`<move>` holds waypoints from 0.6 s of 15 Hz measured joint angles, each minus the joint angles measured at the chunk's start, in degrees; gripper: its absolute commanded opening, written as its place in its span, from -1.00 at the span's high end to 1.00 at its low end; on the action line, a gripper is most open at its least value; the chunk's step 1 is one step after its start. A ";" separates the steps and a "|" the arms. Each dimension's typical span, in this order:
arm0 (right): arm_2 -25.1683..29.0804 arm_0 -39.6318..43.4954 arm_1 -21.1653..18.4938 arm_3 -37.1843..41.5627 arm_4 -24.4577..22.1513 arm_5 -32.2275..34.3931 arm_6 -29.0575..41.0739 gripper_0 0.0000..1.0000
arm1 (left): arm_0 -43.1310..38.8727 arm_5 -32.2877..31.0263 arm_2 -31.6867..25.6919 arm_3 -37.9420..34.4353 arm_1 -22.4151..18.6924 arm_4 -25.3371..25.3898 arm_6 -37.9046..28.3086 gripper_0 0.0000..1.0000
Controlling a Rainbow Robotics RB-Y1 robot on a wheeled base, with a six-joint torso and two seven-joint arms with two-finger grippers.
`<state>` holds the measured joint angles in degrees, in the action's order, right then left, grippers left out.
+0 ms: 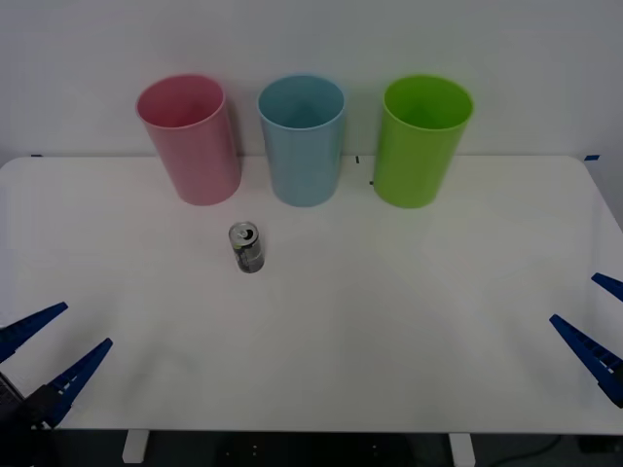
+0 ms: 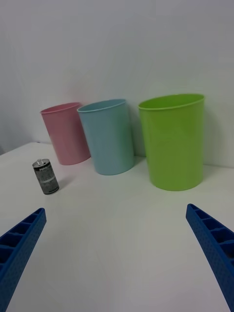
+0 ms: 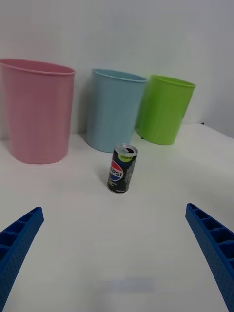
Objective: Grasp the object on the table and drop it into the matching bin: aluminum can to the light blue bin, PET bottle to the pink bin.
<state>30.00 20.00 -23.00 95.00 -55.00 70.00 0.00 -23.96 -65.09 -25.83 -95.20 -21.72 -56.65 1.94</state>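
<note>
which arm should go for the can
Left, probably. The can stands upright left of the table's middle, in front of the pink bin and blue bin, nearer the open left end effector than the right end effector.

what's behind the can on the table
Behind the upright Pepsi can stand the pink bin and light blue bin, apart from it. The bins' walls hide the table strip behind them.

The left end effector (image 1: 56,350) sits low at the near left corner and the right end effector (image 1: 596,321) at the near right edge, both with blue fingers spread apart.
</note>
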 measured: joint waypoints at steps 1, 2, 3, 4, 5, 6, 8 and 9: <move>0.00 0.00 0.00 0.00 0.00 0.00 0.00 -1.00 | 0.57 0.40 0.67 0.00 -0.02 -0.78 -0.04 -1.00; 0.00 0.00 0.00 0.00 0.00 0.00 0.00 -1.00 | 1.14 1.00 1.22 0.00 -0.03 -1.59 -0.12 -1.00; 0.00 0.00 0.00 0.00 0.00 0.00 -0.01 -1.00 | 1.72 1.64 1.75 0.07 0.06 -2.40 -0.20 -1.00; 0.00 0.00 0.00 0.00 0.00 0.00 0.01 -1.00 | 2.44 2.33 2.41 0.35 0.16 -3.15 -0.26 -1.00; 0.00 0.00 0.00 0.00 0.00 0.00 -0.01 -1.00 | 3.32 3.08 3.16 0.89 0.16 -3.59 -0.21 -1.00; 0.00 0.00 0.00 0.00 0.00 0.00 0.01 -1.00 | 4.14 4.19 4.05 1.42 0.11 -3.70 -0.09 -1.00; 0.00 0.00 0.00 0.00 0.00 0.00 0.01 -1.00 | 5.72 7.76 6.37 1.75 0.11 -4.59 -0.04 -1.00; 0.00 0.00 0.00 0.00 0.00 0.00 0.00 -1.00 | 6.38 9.37 7.47 1.79 0.10 -5.02 -0.12 -1.00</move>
<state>30.00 20.00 -23.00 95.00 -55.00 70.00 0.00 -17.58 -55.72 -18.35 -93.41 -21.62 -61.67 1.83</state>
